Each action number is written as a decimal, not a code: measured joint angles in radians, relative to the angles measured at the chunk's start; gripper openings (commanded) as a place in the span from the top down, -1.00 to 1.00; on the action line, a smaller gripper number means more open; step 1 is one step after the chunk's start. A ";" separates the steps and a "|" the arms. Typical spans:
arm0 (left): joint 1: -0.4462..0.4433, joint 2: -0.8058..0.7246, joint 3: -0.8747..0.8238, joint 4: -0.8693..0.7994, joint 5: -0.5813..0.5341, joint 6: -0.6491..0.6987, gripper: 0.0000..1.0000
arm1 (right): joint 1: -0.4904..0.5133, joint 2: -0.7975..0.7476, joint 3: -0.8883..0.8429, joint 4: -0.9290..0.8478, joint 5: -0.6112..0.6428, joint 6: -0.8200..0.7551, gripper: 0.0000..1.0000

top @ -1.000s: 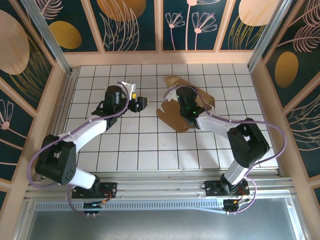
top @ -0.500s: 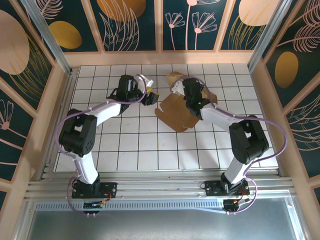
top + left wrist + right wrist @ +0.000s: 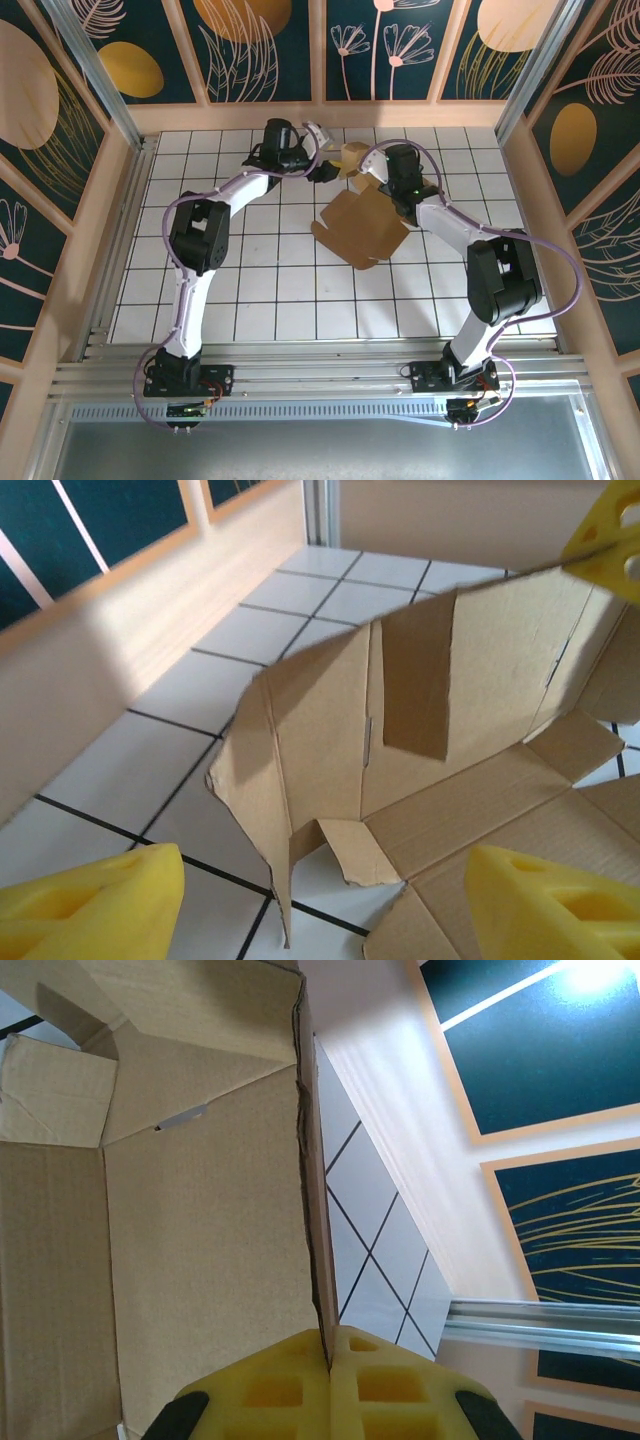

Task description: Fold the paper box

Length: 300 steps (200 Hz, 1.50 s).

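Note:
The paper box [image 3: 362,226] is a brown die-cut sheet lying partly flat on the white tiles, with its far panel [image 3: 350,157] raised. My right gripper [image 3: 378,182] is shut on the edge of that raised panel; in the right wrist view the yellow pads [image 3: 290,1390] pinch the thin cardboard edge [image 3: 312,1210]. My left gripper [image 3: 335,168] hovers just left of the raised part, open. In the left wrist view its yellow fingers [image 3: 90,905] stand wide apart with the upright panels [image 3: 440,680] a little ahead and nothing between them.
The wooden back wall [image 3: 320,116] runs close behind both grippers. A yellow fingertip of the right gripper [image 3: 610,535] shows at the panel's top edge in the left wrist view. White tiled floor [image 3: 270,290] stretches toward the arm bases.
My left arm has swung from the table's left to the back, up to the box. The right gripper has moved toward the back wall, still shut on the panel.

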 measured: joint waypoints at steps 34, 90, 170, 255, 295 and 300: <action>-0.020 0.071 0.067 -0.028 -0.027 0.030 -0.46 | 0.000 0.000 -0.002 0.013 -0.002 0.000 1.00; -0.042 0.190 0.248 -0.047 -0.040 0.009 -0.02 | 0.006 -0.001 -0.044 0.087 0.002 -0.009 1.00; -0.040 0.212 0.256 -0.047 -0.067 0.052 1.00 | 0.029 -0.041 -0.068 0.045 -0.030 0.035 0.31; -0.059 0.212 0.244 -0.018 -0.084 0.113 1.00 | -0.071 -0.092 0.303 -0.368 -0.541 0.577 -0.82; -0.059 0.212 0.229 0.008 -0.083 0.120 1.00 | -0.295 0.083 0.668 -0.526 -0.785 0.829 -0.69; -0.059 0.211 0.228 0.011 -0.083 0.120 1.00 | -0.311 0.113 0.690 -0.544 -0.811 0.853 -0.68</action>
